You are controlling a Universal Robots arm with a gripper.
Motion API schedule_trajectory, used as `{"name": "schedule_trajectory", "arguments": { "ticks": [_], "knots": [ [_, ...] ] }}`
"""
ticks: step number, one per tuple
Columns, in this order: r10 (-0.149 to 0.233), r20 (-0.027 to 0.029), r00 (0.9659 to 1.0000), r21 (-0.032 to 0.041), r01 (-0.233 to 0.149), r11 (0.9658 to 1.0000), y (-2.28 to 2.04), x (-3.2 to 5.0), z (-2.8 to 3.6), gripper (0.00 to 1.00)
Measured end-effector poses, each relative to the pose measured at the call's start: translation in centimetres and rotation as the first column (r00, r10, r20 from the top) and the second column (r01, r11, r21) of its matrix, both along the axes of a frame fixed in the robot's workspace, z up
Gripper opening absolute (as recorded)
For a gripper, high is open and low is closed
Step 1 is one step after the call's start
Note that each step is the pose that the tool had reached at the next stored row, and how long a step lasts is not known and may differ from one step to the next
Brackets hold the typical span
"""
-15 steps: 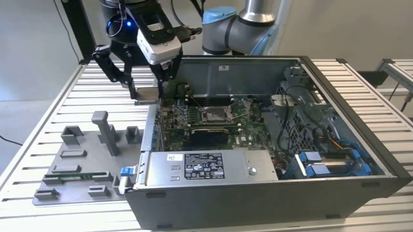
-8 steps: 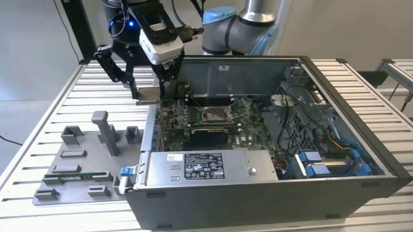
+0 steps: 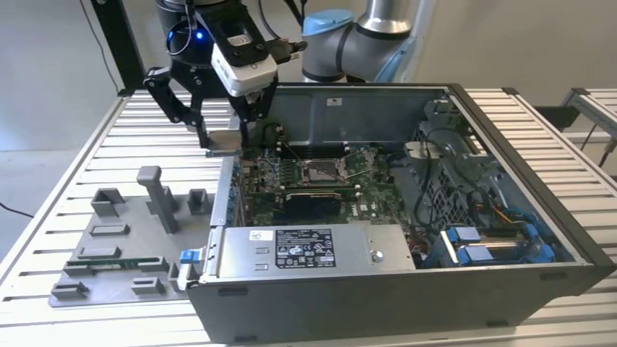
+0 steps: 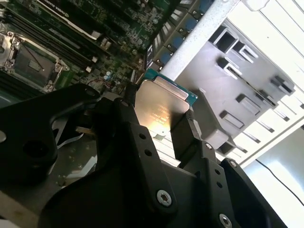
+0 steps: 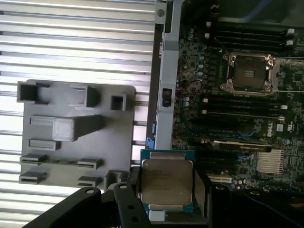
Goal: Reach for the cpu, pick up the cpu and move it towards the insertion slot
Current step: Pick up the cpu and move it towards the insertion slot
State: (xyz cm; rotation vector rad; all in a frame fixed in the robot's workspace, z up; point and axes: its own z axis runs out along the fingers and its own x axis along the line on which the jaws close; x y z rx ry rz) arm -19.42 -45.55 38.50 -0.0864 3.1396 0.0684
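Hand [image 3: 225, 148] hangs over the left wall of the open computer case [image 3: 501, 238] in the exterior view, fingers clamped on the cpu [image 3: 224, 142], which is held clear of the grey tray [image 3: 126, 238] on the slatted tabletop [image 3: 58, 181]. In both wrist views the cpu [image 5: 166, 181] sits between two black fingers [image 4: 187, 130], silvery face out, thin green rim showing; faint engraved lines cross its face [image 4: 159, 107] but cannot be read. Insertion slot [image 3: 320, 170] lies on the green motherboard [image 3: 376, 195] inside the case, well apart from the held chip, shiny frame open around a tan pin field [image 5: 248, 73]. White sticker and black label [image 3: 303, 248] on the metal power supply box carry print too small to make out.
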Motion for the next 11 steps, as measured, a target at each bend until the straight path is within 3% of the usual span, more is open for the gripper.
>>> {"name": "schedule_trajectory", "arguments": {
  "ticks": [11],
  "knots": [
    [0.000,0.0000,1.0000,0.0000,0.000,1.0000,0.00,0.47,0.00,0.00]
  ]
}}
